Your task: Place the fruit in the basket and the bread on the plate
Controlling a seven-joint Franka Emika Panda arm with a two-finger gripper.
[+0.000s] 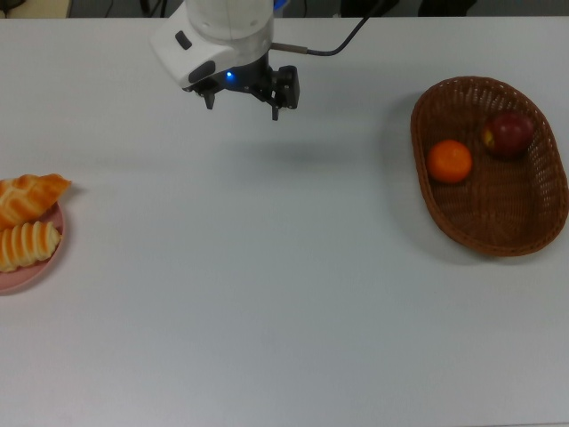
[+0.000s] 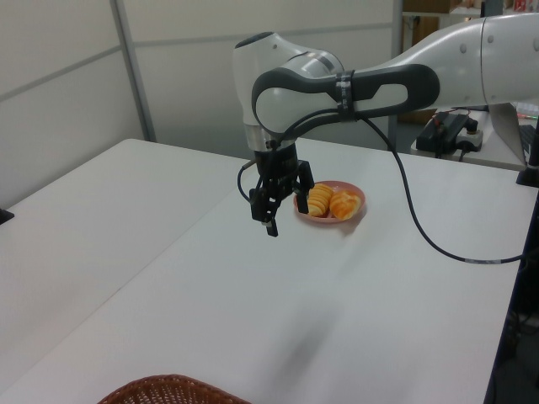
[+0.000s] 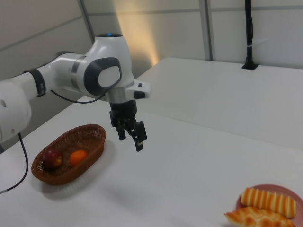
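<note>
The wicker basket [image 1: 494, 248] stands at the top view's right and holds both fruit: an orange tangerine [image 1: 449, 161] and a dark red apple [image 1: 508, 133]. The pink plate [image 1: 28, 275] lies at the top view's left edge, partly cut off. On it rest a braided pastry [image 1: 28, 196], its tip poking past the rim, and a ridged loaf [image 1: 27, 245]. My gripper [image 1: 244, 107] hangs open and empty above the table's far middle, between plate and basket. In the right view the gripper [image 3: 130, 140] hovers just right of the basket [image 3: 71, 177].
White tabletop [image 1: 267, 285] spreads between plate and basket. A black cable [image 2: 421, 236] loops from the arm over the table in the left view. A second white table [image 2: 84, 202] adjoins on the left view's left.
</note>
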